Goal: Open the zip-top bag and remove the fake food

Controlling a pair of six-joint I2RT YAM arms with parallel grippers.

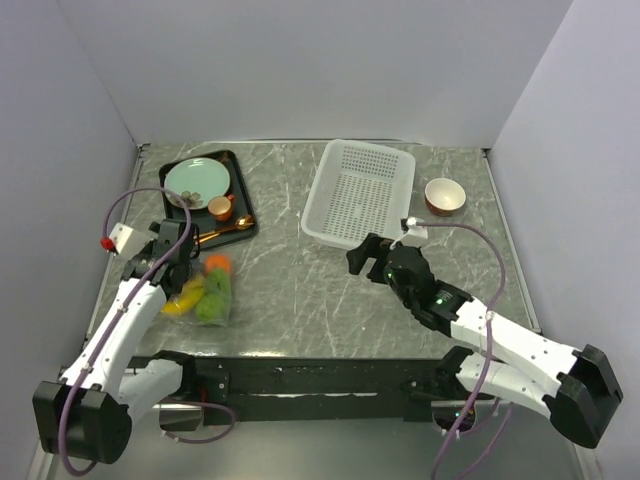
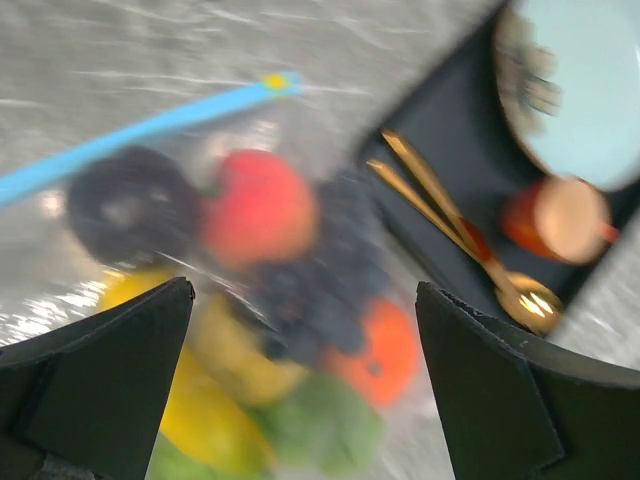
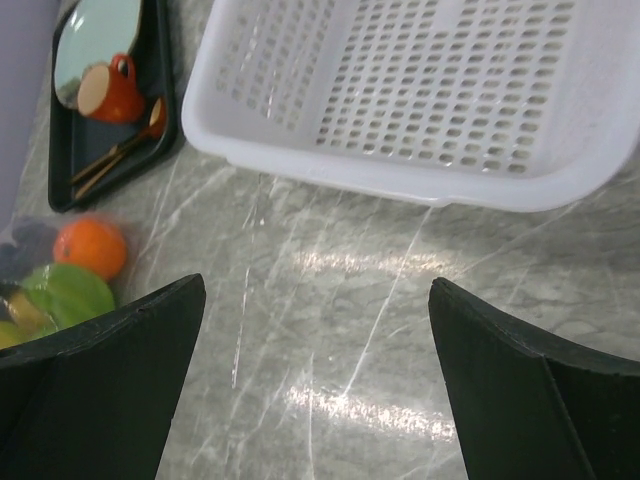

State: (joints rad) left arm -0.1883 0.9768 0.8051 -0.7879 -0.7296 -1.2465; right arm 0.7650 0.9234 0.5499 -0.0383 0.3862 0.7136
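As the clear plastic zip-top bag (image 1: 205,290) of toy fruits (image 2: 258,205) lies near the left edge of the grey table (image 1: 300,290), the left gripper (image 2: 300,310) above it and the right gripper (image 3: 315,300) are wide open.

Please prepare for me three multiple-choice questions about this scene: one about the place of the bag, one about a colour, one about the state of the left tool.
1. Where does the zip-top bag lie? A) on the table, at the near edge of the black tray; B) on the tray; C) in the white basket.
2. What colour is the zipper strip? A) red; B) blue; C) white.
3. The left tool is: A) shut on the bag; B) shut, empty; C) open over the bag.
Answers: 1 A: top view, it lies beside the tray. 2 B: the left wrist view shows it blue. 3 C: its jaws stand wide apart.
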